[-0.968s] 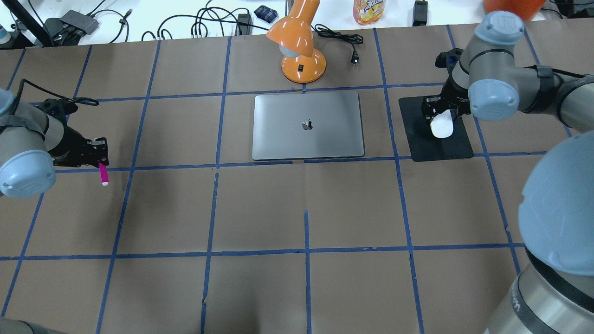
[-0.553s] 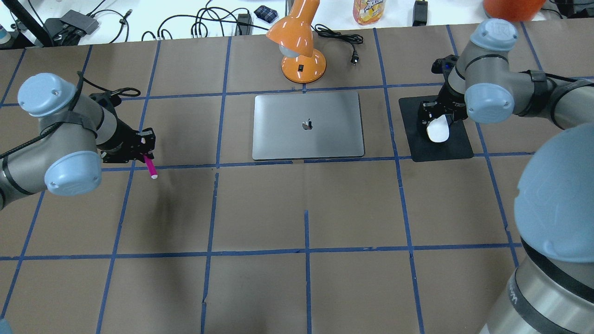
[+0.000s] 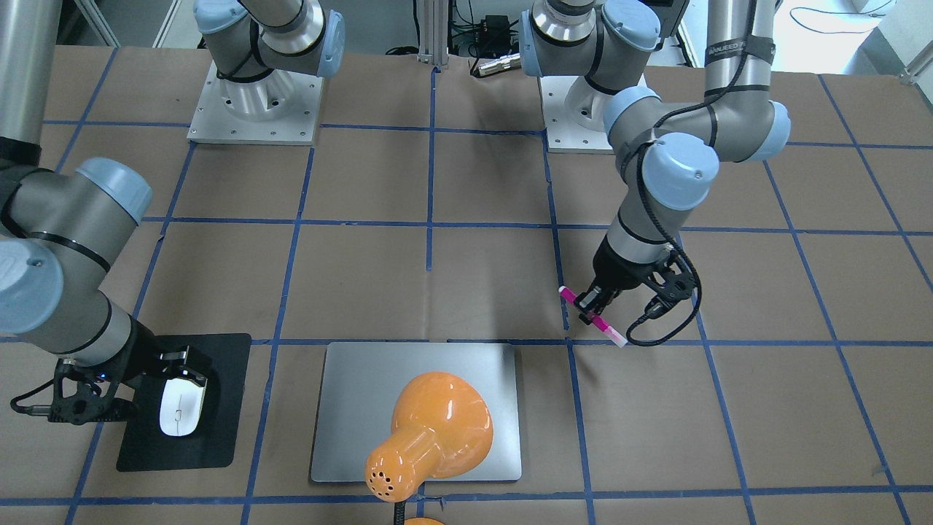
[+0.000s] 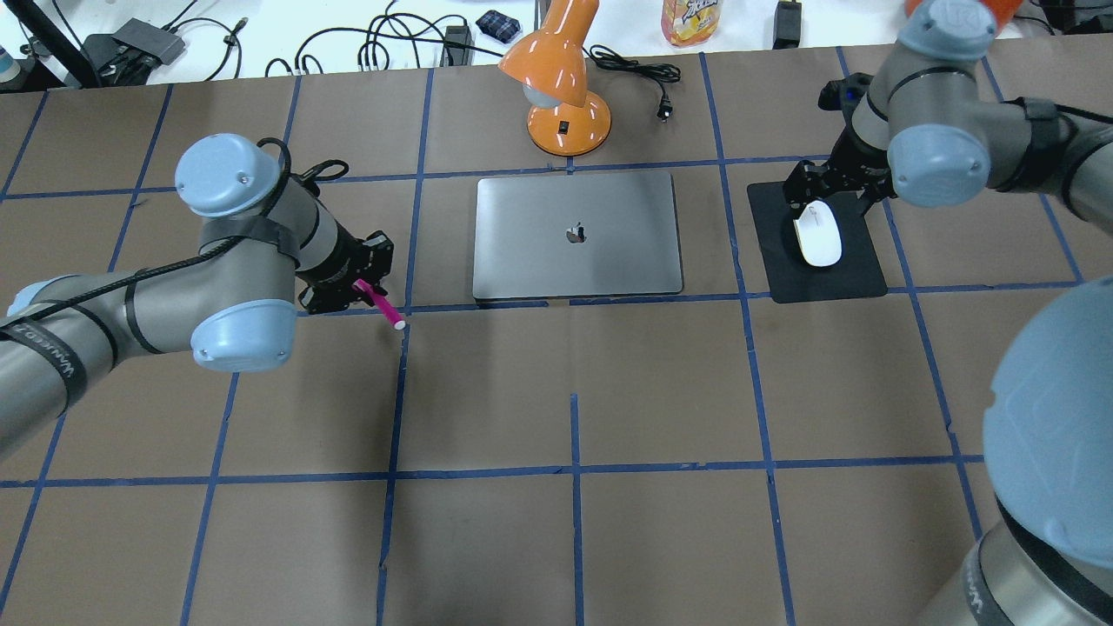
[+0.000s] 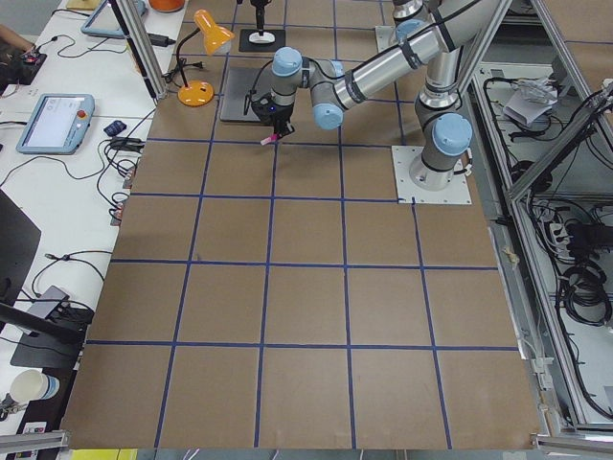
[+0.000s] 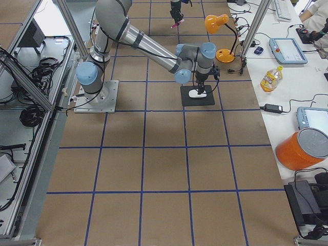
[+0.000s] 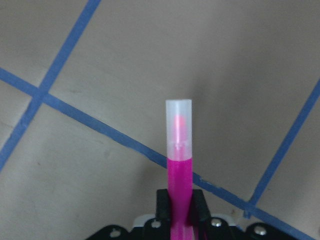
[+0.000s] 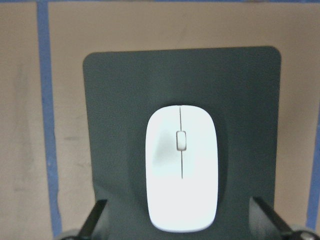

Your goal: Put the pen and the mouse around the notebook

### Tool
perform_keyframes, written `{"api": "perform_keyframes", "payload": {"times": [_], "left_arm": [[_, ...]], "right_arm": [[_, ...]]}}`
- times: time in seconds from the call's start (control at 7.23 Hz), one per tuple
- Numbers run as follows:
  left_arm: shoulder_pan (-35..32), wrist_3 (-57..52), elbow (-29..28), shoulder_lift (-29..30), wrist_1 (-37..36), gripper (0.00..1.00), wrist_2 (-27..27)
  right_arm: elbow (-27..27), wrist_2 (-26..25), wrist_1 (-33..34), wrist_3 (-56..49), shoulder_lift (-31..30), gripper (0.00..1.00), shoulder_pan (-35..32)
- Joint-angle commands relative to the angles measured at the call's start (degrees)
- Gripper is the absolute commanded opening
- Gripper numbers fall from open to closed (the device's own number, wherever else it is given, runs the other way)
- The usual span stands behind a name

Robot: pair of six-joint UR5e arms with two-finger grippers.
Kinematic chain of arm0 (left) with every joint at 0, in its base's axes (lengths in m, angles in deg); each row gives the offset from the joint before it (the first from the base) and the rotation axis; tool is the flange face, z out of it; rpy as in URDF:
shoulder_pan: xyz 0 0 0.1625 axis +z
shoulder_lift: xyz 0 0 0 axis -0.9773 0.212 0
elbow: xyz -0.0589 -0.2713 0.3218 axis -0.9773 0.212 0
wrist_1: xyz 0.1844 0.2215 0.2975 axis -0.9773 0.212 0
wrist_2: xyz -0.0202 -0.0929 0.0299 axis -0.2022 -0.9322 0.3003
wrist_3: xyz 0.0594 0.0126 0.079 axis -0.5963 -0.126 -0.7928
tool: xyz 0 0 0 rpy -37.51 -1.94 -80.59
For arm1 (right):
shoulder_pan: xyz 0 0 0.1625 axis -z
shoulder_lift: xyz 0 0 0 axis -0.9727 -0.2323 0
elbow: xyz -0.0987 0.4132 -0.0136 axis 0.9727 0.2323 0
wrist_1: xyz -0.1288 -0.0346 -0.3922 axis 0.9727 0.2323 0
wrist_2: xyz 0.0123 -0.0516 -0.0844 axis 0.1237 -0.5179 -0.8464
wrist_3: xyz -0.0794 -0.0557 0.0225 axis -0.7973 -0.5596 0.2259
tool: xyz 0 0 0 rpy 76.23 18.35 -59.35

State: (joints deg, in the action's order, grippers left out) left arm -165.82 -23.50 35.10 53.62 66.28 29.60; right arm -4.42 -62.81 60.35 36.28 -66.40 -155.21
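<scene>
- Left gripper (image 4: pixel 363 289), left of centre in the overhead view: jaws clamped on the pen (image 4: pixel 383 307), whose pale cap points toward the upper left.
- Pen: near the lower-left corner of the notebook (image 4: pixel 574 235), apart from it; contact with the table (image 4: pixel 609 391) cannot be told.
- Right gripper (image 4: pixel 824 198), upper right: jaws wide, fingers either side of the mouse (image 4: pixel 821 240).
- Mouse: resting on the black mat (image 4: pixel 787 276), right of the notebook.

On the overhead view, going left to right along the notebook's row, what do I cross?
pen, held in the left gripper → notebook → mouse, lying on the black mat
</scene>
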Motion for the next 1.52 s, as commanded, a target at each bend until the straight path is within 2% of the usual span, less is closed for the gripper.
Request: {"api": "perform_keyframes", "payload": {"times": [0.0,0.28,0.41,0.69,0.83,0.97,1.24,1.38], "left_arm": [[-7.4,16.1,-0.4,1.3,-0.7,0.00,-0.1],[-13.9,31.7,-0.5,2.9,-3.5,0.00,0.1],[-15.7,37.7,-0.4,3.9,-6.9,0.00,0.0],[-19.7,47.9,-0.5,6.1,-7.6,0.00,0.6],[-21.3,52.4,-0.6,6.9,-7.8,0.00,1.0],[-22.0,56.0,-1.7,7.8,-8.1,0.00,1.6],[-23.5,61.7,-4.2,9.7,-8.0,0.00,1.5],[-24.3,64.1,-4.6,10.5,-8.0,0.00,1.5]], "right_arm": [[7.8,-0.1,-18.2,7.5,-7.5,0.98,-3.2],[15.7,-0.2,-34.6,19.7,-11.2,0.98,-10.1],[17.3,-0.5,-38.5,23.5,-13.5,0.98,-13.3],[20.2,-0.7,-45.0,28.3,-18.1,1.00,-15.5],[19.6,-0.2,-44.8,27.2,-19.6,0.99,-15.8],[18.2,-0.3,-41.2,24.7,-19.9,0.97,-15.8],[14.4,-0.8,-31.1,22.5,-21.2,1.00,-15.8],[14.3,-1.0,-31.2,22.4,-21.6,1.00,-15.8]]}}
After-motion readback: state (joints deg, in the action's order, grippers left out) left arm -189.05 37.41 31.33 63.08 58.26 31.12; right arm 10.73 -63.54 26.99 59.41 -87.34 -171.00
